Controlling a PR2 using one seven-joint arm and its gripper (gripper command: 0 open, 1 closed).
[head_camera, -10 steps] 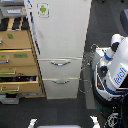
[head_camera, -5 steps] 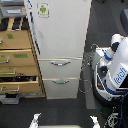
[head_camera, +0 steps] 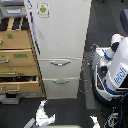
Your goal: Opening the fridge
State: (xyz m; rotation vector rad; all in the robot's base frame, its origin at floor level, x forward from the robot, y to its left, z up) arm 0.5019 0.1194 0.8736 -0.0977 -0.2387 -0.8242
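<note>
The fridge is a tall white cabinet in the middle of the exterior view. Its large upper door, with a green sticker near the top, lies flush and shut. Below it are two drawers with curved silver handles, also shut. My gripper shows as a small white blurred shape at the bottom edge, low and in front of the fridge, apart from it. Its fingers are too blurred to read. A second white tip pokes up at the bottom right.
A tan wooden drawer cabinet stands against the fridge on the exterior view's left, its bottom drawer pulled out. A white-and-blue robot body with cables stands on the exterior view's right. The floor is dark.
The white gripper shape at the bottom left has risen a little into view and looks larger. The fridge door and drawers have not moved.
</note>
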